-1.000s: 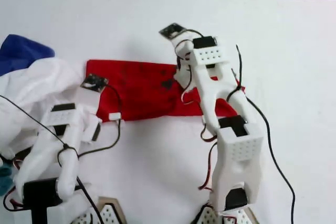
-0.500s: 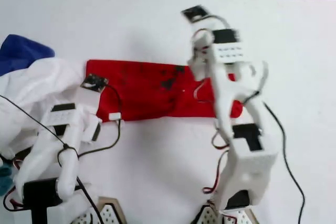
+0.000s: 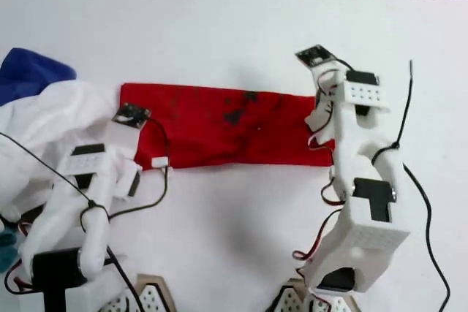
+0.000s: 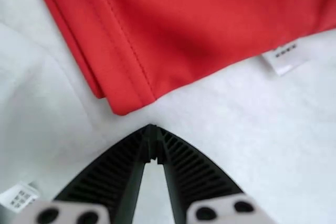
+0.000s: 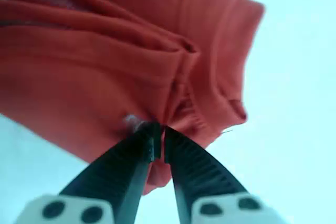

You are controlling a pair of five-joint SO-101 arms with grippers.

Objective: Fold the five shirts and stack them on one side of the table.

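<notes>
Red shirt (image 3: 219, 126) lies as a long folded strip across the middle of the desk (image 3: 219, 27). A heap with a white shirt (image 3: 51, 118) and a blue shirt (image 3: 29, 71) sits at its left end. Right end effector (image 5: 159, 130) is clamped on bunched red fabric at the strip's right end, near the collar. Left end effector (image 4: 152, 135) is closed and empty, with its tip just beside the strip's left corner, apart from it. Risks: the right pinch looks shallow and may hold only some layers, so a lift could let the fold fall open. With the left end unheld, a pull may drag the whole strip instead of folding it. The left arm's cable (image 3: 162, 180) runs close to that end and could snag.
</notes>
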